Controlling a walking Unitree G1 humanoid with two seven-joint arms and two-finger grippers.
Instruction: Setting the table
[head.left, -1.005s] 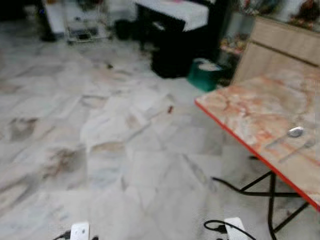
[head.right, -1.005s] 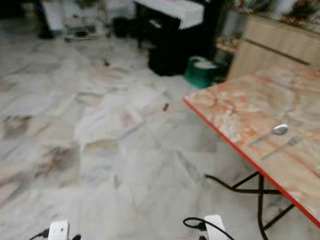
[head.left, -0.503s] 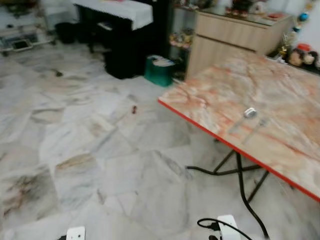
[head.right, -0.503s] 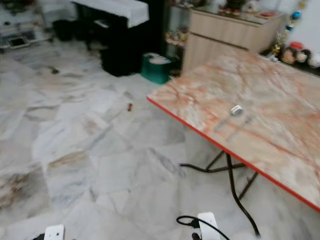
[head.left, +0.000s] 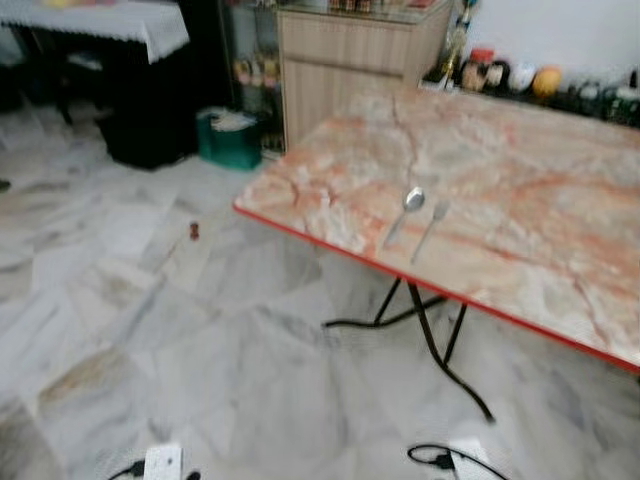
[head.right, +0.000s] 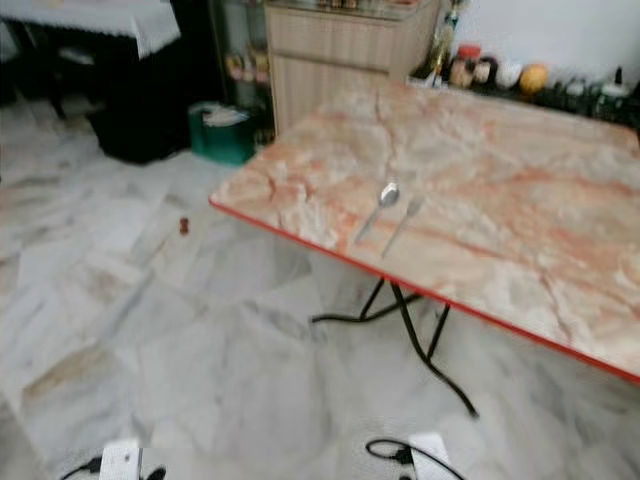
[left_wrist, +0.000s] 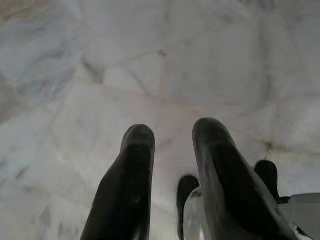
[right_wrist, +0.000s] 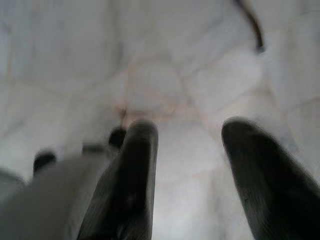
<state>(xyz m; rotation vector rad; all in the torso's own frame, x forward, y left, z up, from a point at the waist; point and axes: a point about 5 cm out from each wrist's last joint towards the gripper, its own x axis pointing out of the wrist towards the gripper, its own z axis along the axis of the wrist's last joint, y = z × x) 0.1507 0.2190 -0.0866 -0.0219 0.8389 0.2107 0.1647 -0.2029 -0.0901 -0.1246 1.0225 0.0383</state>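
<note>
Both grippers, left gripper (left_wrist: 172, 135) and right gripper (right_wrist: 190, 137), hang apart and empty; walk toward the table (head.left: 520, 190), keeping the spoon (head.left: 405, 208) and fork (head.left: 431, 224) at one o'clock.

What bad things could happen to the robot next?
The spoon and fork lie close to the table's red edge, so a bump might knock them off. The table's black metal legs stand on the floor under the table and could trip the robot. Both end effectors, left and right, hang empty over the floor.
</note>
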